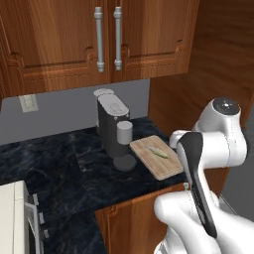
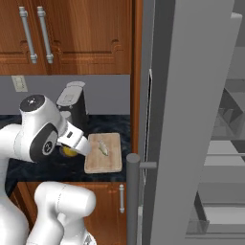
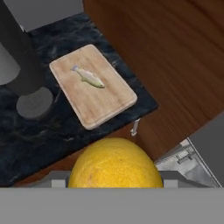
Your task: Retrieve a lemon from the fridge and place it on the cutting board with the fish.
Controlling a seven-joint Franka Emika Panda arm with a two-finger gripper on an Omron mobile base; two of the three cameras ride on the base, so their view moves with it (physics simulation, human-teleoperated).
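The arm (image 1: 213,163) is built of glossy white, rounded shells, joined in thick, bulbous segments. A long black panel (image 1: 198,183), narrowing toward its lower end, is set into the face of one link in the left base view. The uppermost joint is capped by a dark grey disc (image 1: 225,104) with small pale specks on it. In the right base view the same cap (image 2: 32,101) is seen atop a white dome, and a large dark grey circular cover (image 2: 45,143), marked with a small pale dot, is set into the joint's side. A white link (image 2: 76,139) is edged by a thin dark seam.
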